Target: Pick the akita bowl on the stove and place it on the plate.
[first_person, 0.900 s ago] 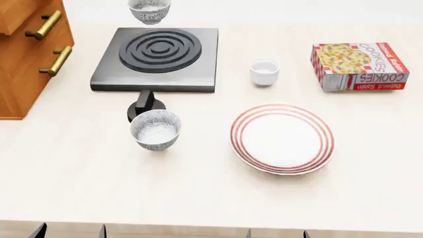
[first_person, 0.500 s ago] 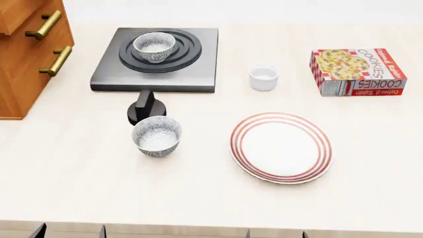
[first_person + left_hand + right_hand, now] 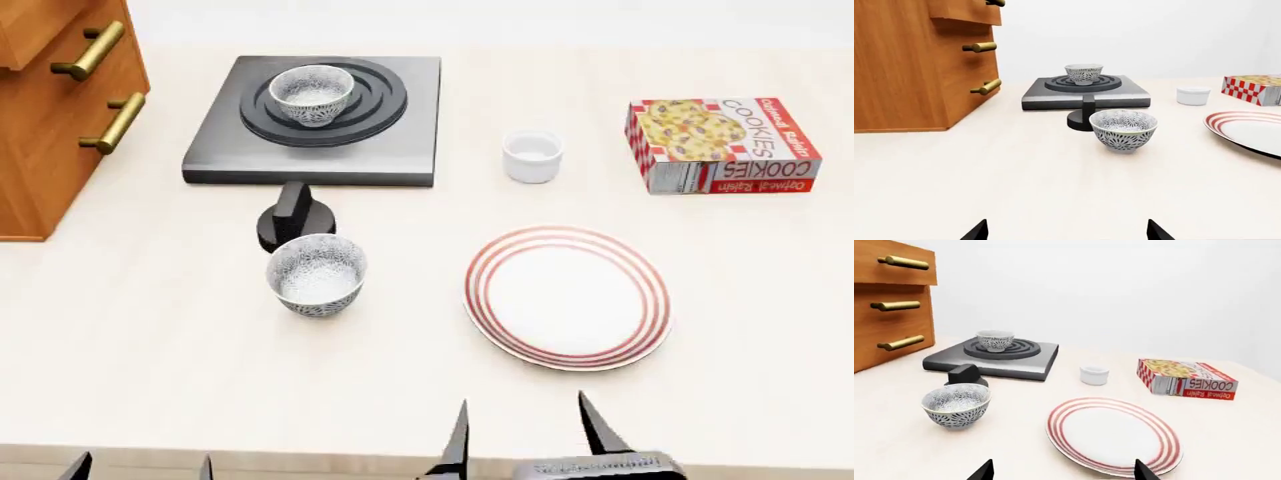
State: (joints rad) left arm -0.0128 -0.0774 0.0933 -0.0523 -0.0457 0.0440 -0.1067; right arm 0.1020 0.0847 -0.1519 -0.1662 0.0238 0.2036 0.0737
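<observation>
Two identical speckled white akita bowls, but only one (image 3: 311,95) sits upright, mouth up and round so no long axis, on the dark grey square stove (image 3: 400,120). Nothing's grabbed yet: right gripper (image 3: 521,438) and left gripper (image 3: 140,466), fingers spread, empty, well short of the stove. Next up, reach over the red-ringed white plate (image 3: 567,297), just this side of the stove.

Head looks steeply down; 2 low wrist views apparently share stove (image 3: 314,118)
</observation>
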